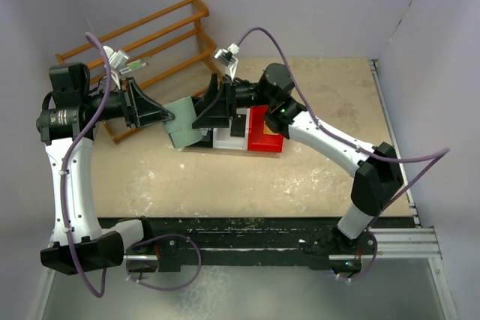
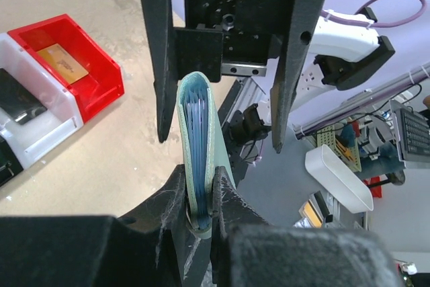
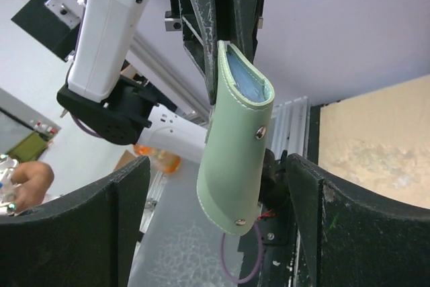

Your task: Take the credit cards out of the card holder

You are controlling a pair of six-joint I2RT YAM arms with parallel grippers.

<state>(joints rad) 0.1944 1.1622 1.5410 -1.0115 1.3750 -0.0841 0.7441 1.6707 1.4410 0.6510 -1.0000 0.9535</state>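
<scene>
Above the beige counter (image 1: 315, 177), we see the left jaws pinching the holder (image 2: 201, 139). The right jaws are spread either side of it, and we can't tell if more cards are inside.

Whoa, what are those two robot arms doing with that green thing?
The left end effector is pinching a green card holder, holding it up on edge. The right end effector is open, with a finger on each side of the holder, not gripping it. An orange card lies in the red bin and a black card in the white bin beside it. I can't tell if more cards are inside.
</scene>
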